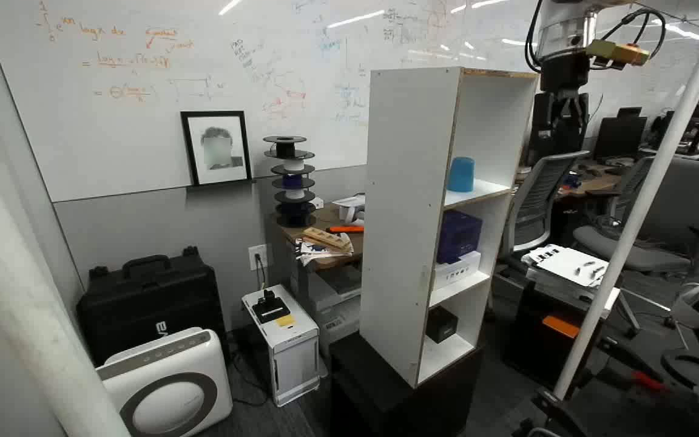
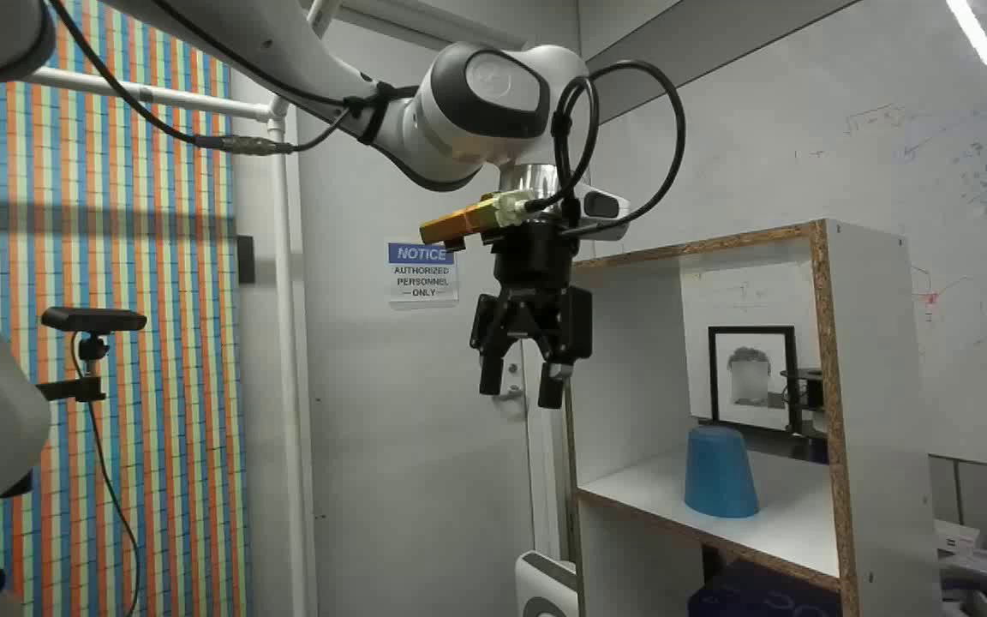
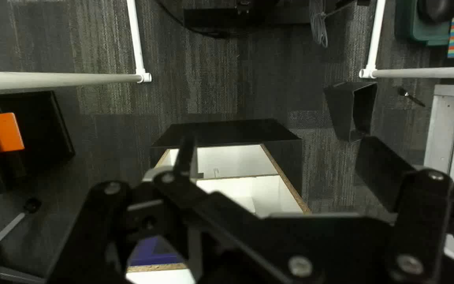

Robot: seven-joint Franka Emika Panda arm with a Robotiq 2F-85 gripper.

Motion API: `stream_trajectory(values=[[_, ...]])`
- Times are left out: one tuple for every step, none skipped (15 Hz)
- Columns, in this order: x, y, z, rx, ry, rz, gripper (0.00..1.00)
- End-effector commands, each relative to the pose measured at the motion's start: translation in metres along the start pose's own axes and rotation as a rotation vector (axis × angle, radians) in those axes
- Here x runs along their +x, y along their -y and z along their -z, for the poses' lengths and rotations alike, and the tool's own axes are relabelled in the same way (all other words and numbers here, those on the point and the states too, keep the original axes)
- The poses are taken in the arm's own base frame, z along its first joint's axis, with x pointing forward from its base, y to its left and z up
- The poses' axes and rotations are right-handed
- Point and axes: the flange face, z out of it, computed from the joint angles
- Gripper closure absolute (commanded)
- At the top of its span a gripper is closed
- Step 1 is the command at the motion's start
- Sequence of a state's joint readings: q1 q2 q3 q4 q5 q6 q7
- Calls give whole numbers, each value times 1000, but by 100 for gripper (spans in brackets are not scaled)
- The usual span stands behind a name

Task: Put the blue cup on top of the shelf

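The light blue cup (image 1: 461, 174) stands in the top compartment of the white shelf (image 1: 407, 212), with its narrow end up. It also shows as a blue cup (image 2: 719, 473) inside the shelf (image 2: 883, 411) in an exterior view. My black gripper (image 2: 520, 386) is open, empty and pointing down, outside the shelf's open front and higher than the cup. In an exterior view the gripper (image 1: 560, 115) is right of the shelf. In the wrist view the open fingers (image 3: 284, 163) are spread wide over the shelf's edge (image 3: 286, 185); the cup is not visible there.
A dark purple box (image 1: 460, 235) on a white box (image 1: 457, 270) fills part of the middle compartment. A small dark box (image 1: 442, 323) is in the bottom one. The shelf stands on a black base (image 1: 410, 406). White poles (image 1: 641, 206) and a desk with a spool stack (image 1: 292, 182) are nearby.
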State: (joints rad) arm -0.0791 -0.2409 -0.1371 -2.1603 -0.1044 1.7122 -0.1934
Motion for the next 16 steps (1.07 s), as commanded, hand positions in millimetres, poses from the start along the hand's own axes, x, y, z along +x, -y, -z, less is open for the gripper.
stream_trajectory(values=[[0, 0, 2, 0, -3, 0, 0], [0, 0, 4, -1, -7, -1, 0], [0, 0, 5, -2, -9, -1, 0], [0, 0, 5, -2, -10, -1, 0], [0, -1, 5, -2, -10, -1, 0], [1, 2, 7, -27, -63, 54, 0], [8, 0, 1, -47, -81, 53, 0], [19, -5, -10, -55, -102, 75, 0], [27, -9, -18, -55, -128, 87, 0], [37, -11, -33, -16, -128, 115, 0], [45, -14, -48, -6, -126, 128, 0], [51, -17, -62, 17, -116, 152, 0], [57, -23, -74, 18, -116, 157, 0], [63, -31, -83, 33, -105, 172, 0], [68, -39, -91, 43, -106, 177, 0], [74, -48, -97, 35, -116, 177, 0]])
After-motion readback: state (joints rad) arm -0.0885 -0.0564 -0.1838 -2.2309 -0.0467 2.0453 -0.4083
